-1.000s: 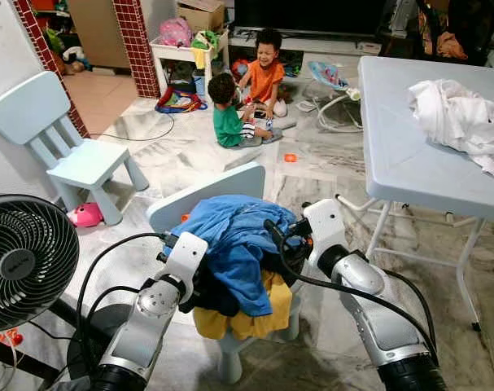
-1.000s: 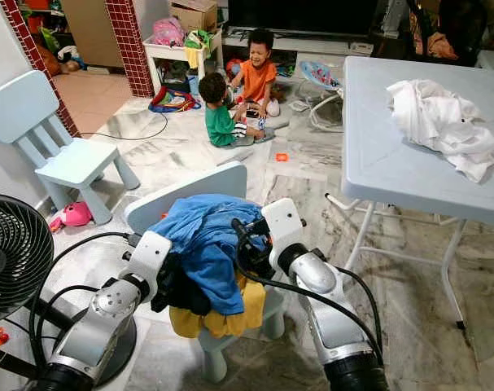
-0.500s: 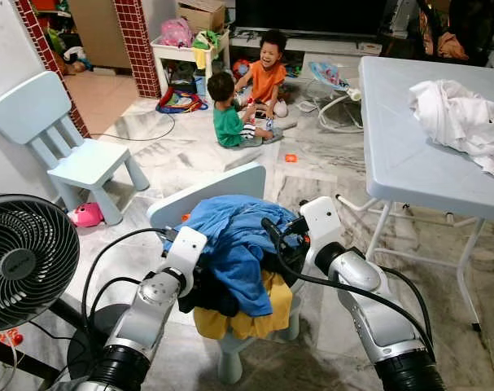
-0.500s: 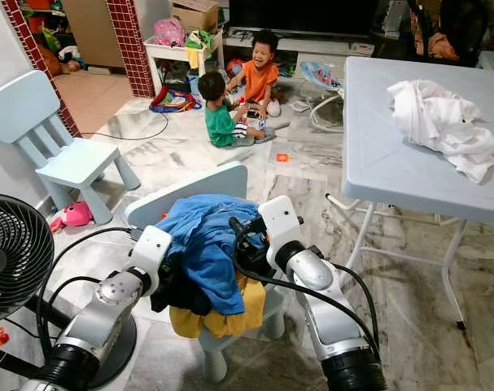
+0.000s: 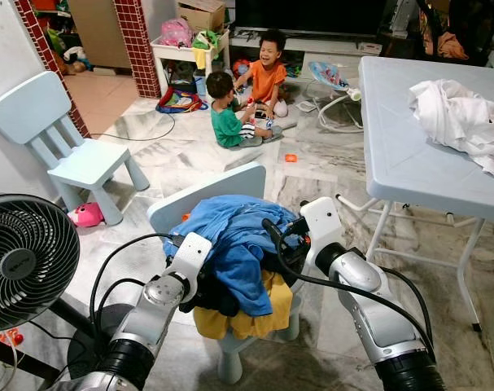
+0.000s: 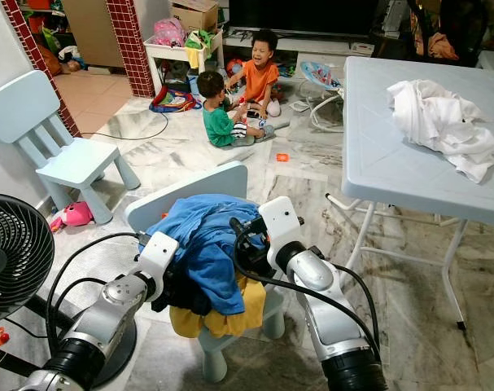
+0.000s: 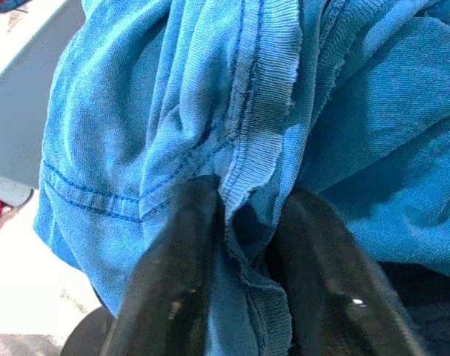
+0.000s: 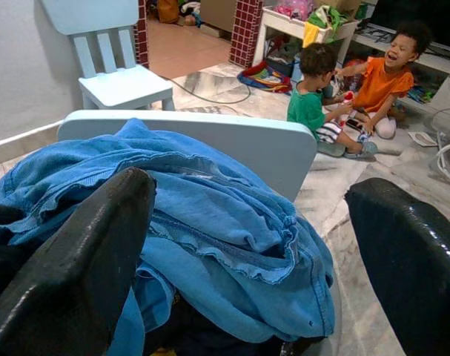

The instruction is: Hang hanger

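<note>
- Two grippers are at a pile of clothes [image 5: 234, 269] heaped on a small pale chair [image 5: 214, 199] directly before the robot.
- Far left: a black fan [image 5: 23, 257] stands on the floor beside the left arm.
- Behind it, a second pale chair [image 5: 63, 142] stands against the wall, with a pink toy [image 5: 85, 215] on the floor by its legs.
- Left gripper [image 7: 243, 222]: pressed into the left side of the pile. In the left wrist view its fingers [image 7: 180, 259] are nearly together, pinching a ribbed hem of the blue garment [image 7: 284, 96] between them.
- Pile: blue garment on top, heaped in front of the chair back; a dark garment [image 5: 218, 297] and a yellow garment [image 5: 255, 314] lie beneath it.
- Hanger: none can be made out anywhere in the views.
- Right gripper [image 8: 247, 245]: at the right side of the pile, by the chair back. In the right wrist view its fingers [image 8: 69, 259] are spread wide apart, one on each side of the blue garment, holding nothing.
- Background centre: two children [image 5: 247, 90] sit on the marble floor among toys.
- Right: a pale folding table [image 5: 409, 155] stands well apart from the chair, with a crumpled white cloth [image 5: 462, 122] on it.
</note>
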### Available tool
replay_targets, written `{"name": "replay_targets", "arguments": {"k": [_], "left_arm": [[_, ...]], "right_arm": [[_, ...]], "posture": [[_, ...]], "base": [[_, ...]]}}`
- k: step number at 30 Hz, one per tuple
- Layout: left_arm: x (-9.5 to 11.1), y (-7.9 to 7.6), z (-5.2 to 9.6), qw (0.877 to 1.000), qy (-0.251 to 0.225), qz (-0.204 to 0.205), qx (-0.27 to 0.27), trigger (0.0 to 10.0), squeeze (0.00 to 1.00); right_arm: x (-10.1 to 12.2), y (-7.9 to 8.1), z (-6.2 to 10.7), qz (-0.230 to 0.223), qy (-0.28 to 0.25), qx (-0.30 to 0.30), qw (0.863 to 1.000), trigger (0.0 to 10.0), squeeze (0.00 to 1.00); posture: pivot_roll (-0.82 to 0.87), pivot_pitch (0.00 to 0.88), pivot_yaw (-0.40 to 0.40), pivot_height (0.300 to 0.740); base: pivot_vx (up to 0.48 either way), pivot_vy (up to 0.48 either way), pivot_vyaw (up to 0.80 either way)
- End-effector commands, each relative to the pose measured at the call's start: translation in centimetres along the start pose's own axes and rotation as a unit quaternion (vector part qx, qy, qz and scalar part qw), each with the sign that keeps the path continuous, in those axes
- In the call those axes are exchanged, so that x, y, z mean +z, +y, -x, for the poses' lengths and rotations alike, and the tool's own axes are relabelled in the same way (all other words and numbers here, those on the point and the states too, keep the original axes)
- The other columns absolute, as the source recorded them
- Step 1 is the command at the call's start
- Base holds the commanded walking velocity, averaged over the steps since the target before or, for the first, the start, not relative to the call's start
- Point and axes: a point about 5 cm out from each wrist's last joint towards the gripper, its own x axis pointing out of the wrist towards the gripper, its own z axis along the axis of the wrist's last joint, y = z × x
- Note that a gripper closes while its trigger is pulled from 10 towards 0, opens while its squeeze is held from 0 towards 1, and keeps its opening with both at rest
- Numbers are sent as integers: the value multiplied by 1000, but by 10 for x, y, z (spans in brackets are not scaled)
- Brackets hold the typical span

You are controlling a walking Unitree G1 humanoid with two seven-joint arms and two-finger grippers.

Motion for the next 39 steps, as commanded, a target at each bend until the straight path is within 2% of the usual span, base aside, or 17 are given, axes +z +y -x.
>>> {"name": "replay_targets", "arguments": {"k": [1,13,16,23,27,30,31,33,34,35,37,39], "left_arm": [[-1,5,0,1000,0,3,6,0,0],[-2,7,-1,1000,-4,18,9,0,0],[1,11,0,999,-19,25,20,0,0],[6,22,5,990,-67,113,48,0,0],[8,23,5,988,-78,126,50,0,0],[16,23,6,981,-108,154,46,0,0],[27,20,6,974,-139,177,34,0,0],[31,18,6,971,-150,187,26,0,0],[43,9,4,958,-169,230,-10,0,0],[47,6,3,954,-174,242,-23,0,0],[56,-5,1,950,-183,244,-65,0,0],[57,-22,-3,955,-161,222,-113,0,0]], "right_arm": [[-1,0,1,-1,0,-4,1000,10000,0],[-1,-2,2,1,2,-6,1000,10000,0],[-1,-2,2,1,3,-7,1000,10000,0],[-2,-1,1,1,2,-6,1000,10000,0],[-2,-1,1,1,2,-6,1000,10000,0],[-2,-1,0,1,2,-6,1000,10000,0],[-1,-1,0,2,2,-6,1000,10000,0],[-1,-1,0,2,2,-7,1000,10000,0],[-2,-1,0,2,2,-7,1000,10000,0],[-2,-2,0,2,2,-7,1000,10000,0],[-1,-1,0,3,1,-6,1000,10000,0],[0,0,-1,5,0,-5,1000,10000,0]], "posture": [[-102,9,-3,736],[-108,15,-5,736],[-106,18,-7,736],[-100,20,-9,736],[-100,19,-10,736],[-101,18,-10,736],[-101,18,-10,736],[-100,17,-10,736],[-100,17,-10,736],[-100,14,-11,736],[-100,14,-11,736],[-106,12,-7,736]], "base": [[0,0,0],[0,0,0],[0,0,0],[0,0,0],[0,0,0],[0,0,0],[0,0,0],[0,0,0],[0,0,0],[0,0,0],[0,0,0],[0,0,0]]}}
